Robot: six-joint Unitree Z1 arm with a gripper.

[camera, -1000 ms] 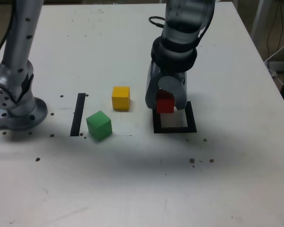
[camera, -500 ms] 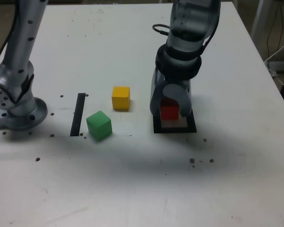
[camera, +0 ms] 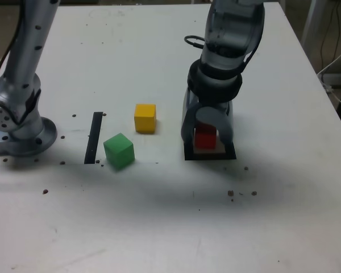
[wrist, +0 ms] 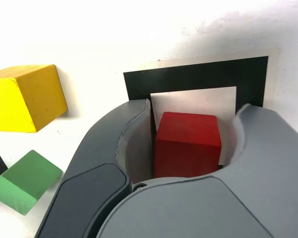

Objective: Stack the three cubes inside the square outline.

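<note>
- Standing within the square outline (wrist: 208, 74), over its white centre: the red cube (wrist: 188, 144); flat faces, crisp edges, matte solid colour. Lower edge hidden, so contact with the white cannot be read.
- Outline: flat, thick black border, straight-sided, on a paler backing.
- Gripper (wrist: 195, 105) at the outline: fingers apart, either side of the red cube, a gap showing beside one cube face. Fingers grey, smooth, curved and scooped.
- Yellow cube (camera: 145, 119): left of the outline in the exterior view, upright, plain-faced, slight grain on one side in the wrist view.
- Green cube (camera: 119, 151): farther left of the outline, turned cornerwise, faces even and dull.
- Black strip (camera: 94, 138): beyond the green cube from the outline, flat, narrow, straight.
- Tabletop (camera: 159, 216) around the outline: whitish, scuffed, dotted with small dark marks.
</note>
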